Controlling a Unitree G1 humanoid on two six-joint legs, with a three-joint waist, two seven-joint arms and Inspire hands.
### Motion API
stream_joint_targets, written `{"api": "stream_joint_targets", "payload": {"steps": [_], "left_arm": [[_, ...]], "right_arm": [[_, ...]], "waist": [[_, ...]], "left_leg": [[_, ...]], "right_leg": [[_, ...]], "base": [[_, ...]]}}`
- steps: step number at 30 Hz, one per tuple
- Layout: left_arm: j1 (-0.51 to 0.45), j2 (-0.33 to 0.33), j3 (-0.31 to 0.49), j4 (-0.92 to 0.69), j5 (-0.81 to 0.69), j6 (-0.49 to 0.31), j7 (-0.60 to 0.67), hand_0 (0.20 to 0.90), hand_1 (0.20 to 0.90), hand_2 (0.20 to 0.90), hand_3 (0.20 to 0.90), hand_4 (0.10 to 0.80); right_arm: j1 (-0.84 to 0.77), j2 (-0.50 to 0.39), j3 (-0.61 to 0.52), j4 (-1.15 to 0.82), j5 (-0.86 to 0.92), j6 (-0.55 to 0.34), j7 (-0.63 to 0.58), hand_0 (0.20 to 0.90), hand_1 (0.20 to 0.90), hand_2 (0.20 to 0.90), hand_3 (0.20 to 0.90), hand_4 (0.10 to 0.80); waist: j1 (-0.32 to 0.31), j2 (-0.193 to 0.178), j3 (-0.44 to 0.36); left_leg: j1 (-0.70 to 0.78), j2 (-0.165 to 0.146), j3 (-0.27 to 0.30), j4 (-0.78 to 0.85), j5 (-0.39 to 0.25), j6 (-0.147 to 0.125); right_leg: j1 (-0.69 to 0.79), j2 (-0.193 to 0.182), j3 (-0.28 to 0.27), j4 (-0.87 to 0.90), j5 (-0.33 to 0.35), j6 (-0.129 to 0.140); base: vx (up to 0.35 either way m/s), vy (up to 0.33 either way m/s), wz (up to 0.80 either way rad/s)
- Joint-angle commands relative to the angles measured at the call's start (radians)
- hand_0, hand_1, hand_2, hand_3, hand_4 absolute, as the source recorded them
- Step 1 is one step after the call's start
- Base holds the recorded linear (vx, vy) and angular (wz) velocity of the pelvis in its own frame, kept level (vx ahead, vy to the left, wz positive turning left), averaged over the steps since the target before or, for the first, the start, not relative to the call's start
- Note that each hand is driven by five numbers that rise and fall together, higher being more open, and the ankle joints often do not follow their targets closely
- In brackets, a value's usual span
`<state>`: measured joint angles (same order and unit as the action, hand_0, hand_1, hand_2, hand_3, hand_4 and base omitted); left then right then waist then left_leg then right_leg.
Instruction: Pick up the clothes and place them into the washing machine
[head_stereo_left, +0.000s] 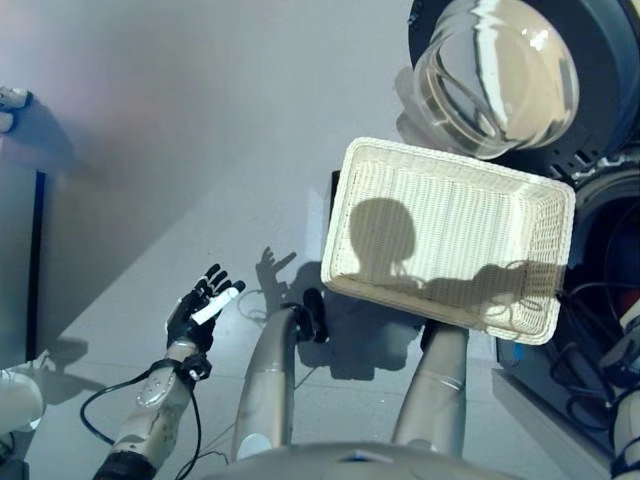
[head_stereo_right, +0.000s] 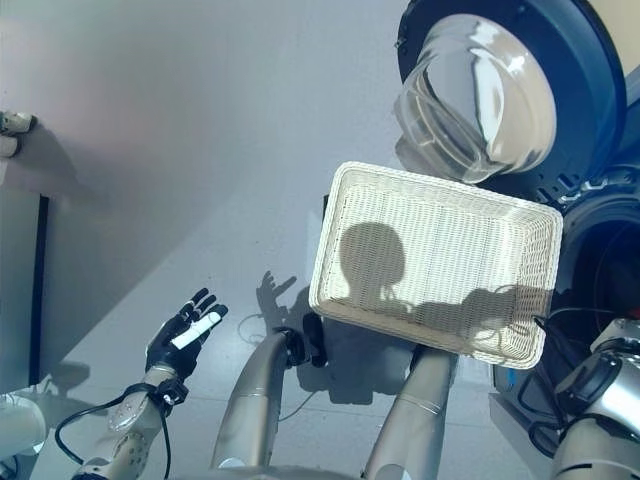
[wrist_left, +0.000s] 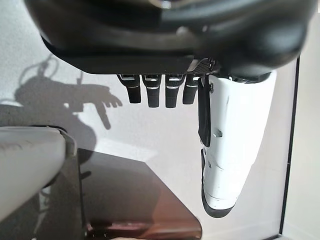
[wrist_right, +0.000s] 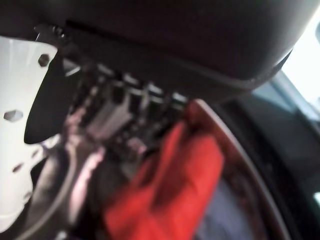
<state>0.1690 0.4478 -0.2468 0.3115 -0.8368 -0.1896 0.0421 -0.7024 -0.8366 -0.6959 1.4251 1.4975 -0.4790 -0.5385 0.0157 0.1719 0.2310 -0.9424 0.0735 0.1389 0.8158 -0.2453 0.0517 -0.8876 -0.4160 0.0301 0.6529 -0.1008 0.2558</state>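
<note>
A red cloth (wrist_right: 165, 195) lies inside the washing machine drum (head_stereo_right: 612, 270), just past my right hand (wrist_right: 150, 50), with a paler cloth (wrist_right: 75, 155) beside it. That hand's fingers (wrist_right: 135, 97) look straight and the white thumb (wrist_right: 20, 125) stands clear of the cloth. In the eye views the right forearm (head_stereo_right: 600, 390) shows, reaching into the dark drum opening. The machine's round glass door (head_stereo_left: 495, 75) hangs open above the white wicker basket (head_stereo_left: 440, 152), which holds no clothes. My left hand (head_stereo_left: 197, 308) hovers open and empty over the floor at the lower left.
The basket rests on a dark stand right in front of the machine. A dark-edged panel (head_stereo_left: 38, 250) runs along the left edge, with a small white object (head_stereo_left: 10, 100) above it. Bare floor (head_stereo_left: 200, 150) spreads between the panel and the basket.
</note>
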Motion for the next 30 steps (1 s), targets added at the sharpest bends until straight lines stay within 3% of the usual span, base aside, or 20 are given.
{"api": "stream_joint_targets", "payload": {"steps": [1, 5, 13, 23, 25, 26, 30], "left_arm": [[-0.002, 0.041, 0.089, -0.001, -0.015, -0.071, -0.008, 0.9, 0.9, 0.9, 0.9, 0.8], [-0.006, 0.03, 0.098, 0.009, -0.013, -0.072, -0.014, 0.9, 0.9, 0.9, 0.9, 0.8], [-0.008, -0.002, 0.128, 0.041, 0.015, -0.072, -0.031, 0.9, 0.9, 0.9, 0.9, 0.8], [-0.018, -0.062, 0.154, 0.137, 0.095, -0.081, -0.041, 0.9, 0.9, 0.9, 0.9, 0.8], [-0.023, -0.074, 0.163, 0.157, 0.109, -0.082, -0.046, 0.9, 0.9, 0.9, 0.9, 0.8], [-0.027, -0.088, 0.167, 0.173, 0.128, -0.084, -0.053, 0.9, 0.9, 0.9, 0.9, 0.8], [-0.028, -0.112, 0.186, 0.203, 0.162, -0.086, -0.064, 0.9, 0.9, 0.9, 0.9, 0.8]], "right_arm": [[0.037, 0.02, 0.095, -0.097, -0.072, -0.093, 0.09, 0.9, 0.9, 0.9, 0.9, 0.8], [0.058, 0.106, 0.094, -0.141, -0.059, -0.106, 0.128, 0.9, 0.9, 0.9, 0.9, 0.8], [0.172, 0.294, 0.157, -0.146, -0.161, -0.026, 0.18, 0.9, 0.9, 0.9, 0.9, 0.8], [0.362, 0.483, 0.387, -0.19, -0.469, 0.102, 0.243, 0.9, 0.9, 0.9, 0.9, 0.8], [0.39, 0.509, 0.456, -0.199, -0.564, 0.132, 0.256, 0.9, 0.9, 0.9, 0.9, 0.8], [0.424, 0.535, 0.547, -0.217, -0.696, 0.165, 0.276, 0.9, 0.9, 0.9, 0.9, 0.8], [0.499, 0.561, 0.669, -0.291, -0.854, 0.192, 0.317, 0.9, 0.9, 0.9, 0.9, 0.8]], "waist": [[0.011, -0.046, -0.024], [0.006, -0.069, -0.02], [0.003, -0.124, -0.035], [-0.011, -0.184, -0.054], [-0.013, -0.193, -0.06], [-0.015, -0.204, -0.074], [-0.018, -0.216, -0.101]], "left_leg": [[0.095, 0.048, -0.106, -0.256, 0.156, -0.133], [0.14, 0.039, -0.109, -0.303, 0.172, -0.133], [0.302, 0.035, -0.12, -0.47, 0.227, -0.146], [0.545, 0.073, -0.101, -0.612, 0.275, -0.165], [0.597, 0.083, -0.091, -0.637, 0.28, -0.169], [0.642, 0.098, -0.077, -0.659, 0.285, -0.173], [0.734, 0.127, -0.042, -0.705, 0.295, -0.184]], "right_leg": [[0.099, 0.022, -0.056, -0.09, 0.035, -0.069], [0.164, 0.023, -0.082, -0.156, 0.064, -0.063], [0.367, 0.027, -0.16, -0.359, 0.145, -0.044], [0.602, 0.064, -0.205, -0.555, 0.22, -0.032], [0.638, 0.077, -0.204, -0.59, 0.232, -0.031], [0.665, 0.095, -0.203, -0.617, 0.244, -0.03], [0.72, 0.122, -0.194, -0.655, 0.25, -0.031]], "base": [[0.038, -0.002, 0.05], [0.054, -0.027, 0.01], [0.097, -0.03, 0.09], [0.108, -0.028, -0.1], [0.088, -0.039, -0.19], [0.056, -0.037, -0.24], [0.103, -0.038, -0.36]]}}
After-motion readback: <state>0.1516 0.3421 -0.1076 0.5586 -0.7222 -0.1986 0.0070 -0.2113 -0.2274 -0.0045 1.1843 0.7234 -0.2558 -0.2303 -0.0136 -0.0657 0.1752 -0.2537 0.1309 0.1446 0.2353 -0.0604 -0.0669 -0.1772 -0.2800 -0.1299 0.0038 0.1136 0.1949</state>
